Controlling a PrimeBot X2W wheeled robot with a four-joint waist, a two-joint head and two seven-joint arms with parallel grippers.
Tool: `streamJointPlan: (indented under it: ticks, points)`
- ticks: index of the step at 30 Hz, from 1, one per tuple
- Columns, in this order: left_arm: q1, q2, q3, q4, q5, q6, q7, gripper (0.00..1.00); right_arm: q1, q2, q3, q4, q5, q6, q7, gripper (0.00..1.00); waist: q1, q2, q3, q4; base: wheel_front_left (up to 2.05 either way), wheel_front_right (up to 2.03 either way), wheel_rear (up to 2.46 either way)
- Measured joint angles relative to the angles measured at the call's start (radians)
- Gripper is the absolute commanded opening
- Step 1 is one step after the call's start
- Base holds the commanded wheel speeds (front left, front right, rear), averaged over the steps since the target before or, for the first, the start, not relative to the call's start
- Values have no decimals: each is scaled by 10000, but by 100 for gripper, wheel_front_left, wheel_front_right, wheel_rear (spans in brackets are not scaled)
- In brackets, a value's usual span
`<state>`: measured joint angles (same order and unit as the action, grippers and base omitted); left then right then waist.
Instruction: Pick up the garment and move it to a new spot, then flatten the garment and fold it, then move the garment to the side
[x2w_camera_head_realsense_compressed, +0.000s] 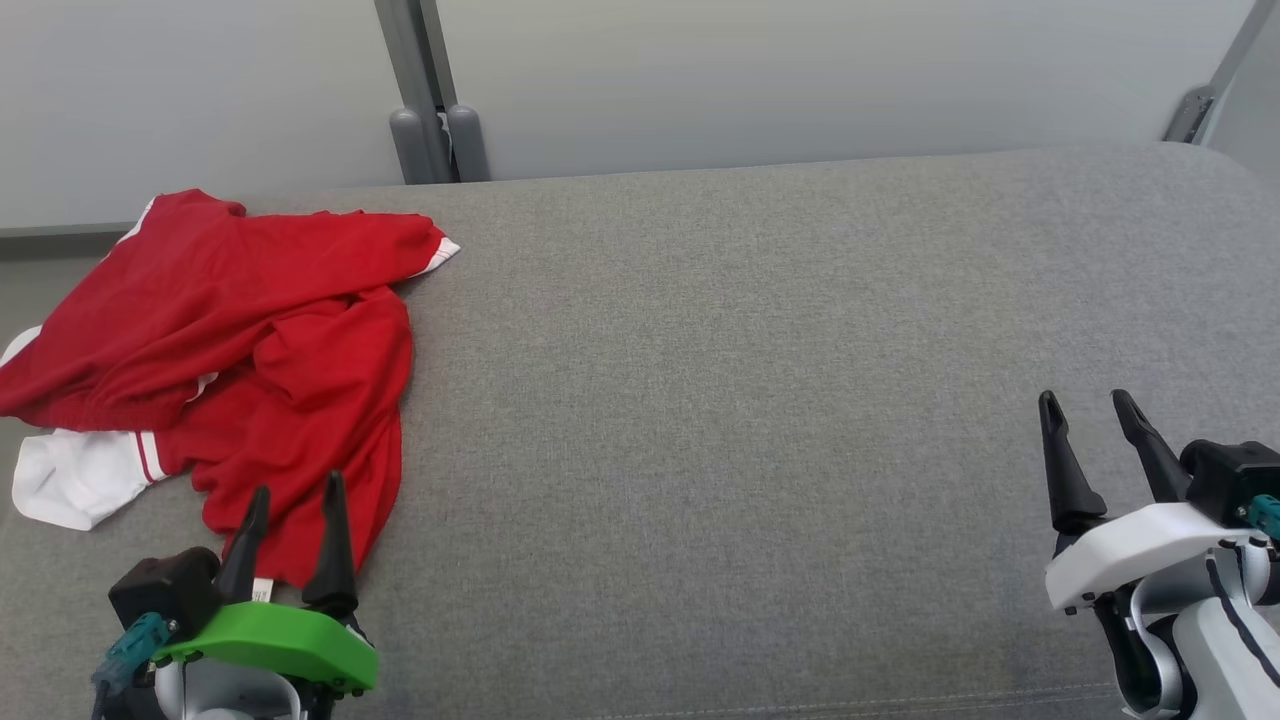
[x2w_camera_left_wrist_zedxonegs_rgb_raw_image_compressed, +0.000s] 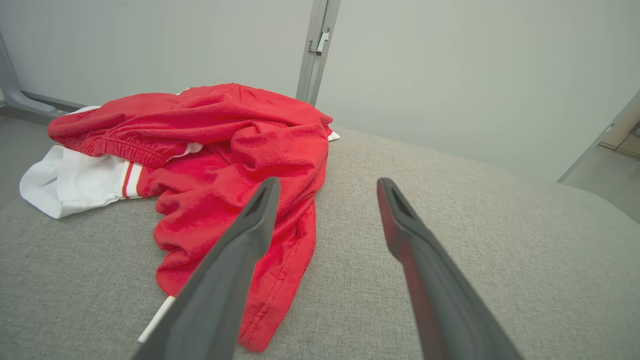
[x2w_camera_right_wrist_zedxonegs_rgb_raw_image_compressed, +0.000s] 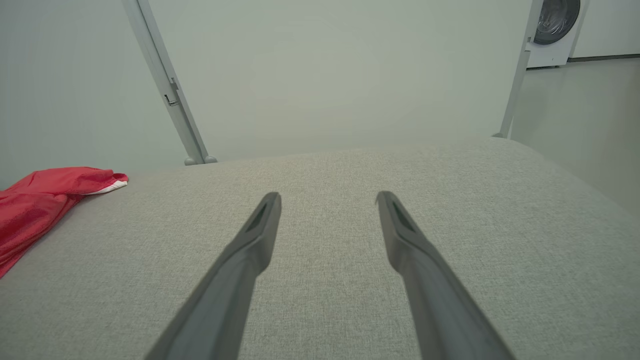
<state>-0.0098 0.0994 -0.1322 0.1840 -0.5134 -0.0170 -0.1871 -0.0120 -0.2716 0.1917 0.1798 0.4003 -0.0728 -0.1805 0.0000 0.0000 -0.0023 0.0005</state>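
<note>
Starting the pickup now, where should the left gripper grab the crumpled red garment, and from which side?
Probably the bunched fold on the garment's right half, coming from above and the near edge with the open left gripper. That ridge stands up off the grey cushion, so the fingers can straddle it; the flat hem nearby gives little to pinch.

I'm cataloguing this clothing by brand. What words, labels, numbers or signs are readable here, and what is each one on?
No text is readable.
The small white tag at the near hem of the red garment: marks too small to read.
</note>
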Motion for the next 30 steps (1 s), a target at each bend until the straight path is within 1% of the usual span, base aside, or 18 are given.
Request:
streamJointPlan:
  ticks: [4, 8, 14, 22, 30]
  points:
    - [2, 10, -8, -40, 577, 0, -94, 100, -2, -104, 173, -25, -407, 19, -127, 100, 0, 0, -8, 8, 0, 0, 0]
    - [6, 13, -48, -75, 1154, 2, -240, 100, -2, -236, 328, -42, -698, 125, -230, 100, 0, 0, -15, 23, 0, 0, 0]
    - [12, 12, -90, -174, 1904, 10, -435, 100, -3, -472, 472, -88, -1438, 132, -441, 100, 0, 0, -18, 47, 0, 0, 0]
    - [18, 10, -125, -313, 2918, 10, -619, 100, -9, -543, 533, -203, -2165, 140, -675, 100, 0, 0, 2, 49, 0, 0, 0]
    - [38, -12, -56, -314, 2974, 10, -635, 100, -8, -487, 272, -213, -2063, 140, -713, 100, 0, 0, 13, 48, 0, 0, 0]
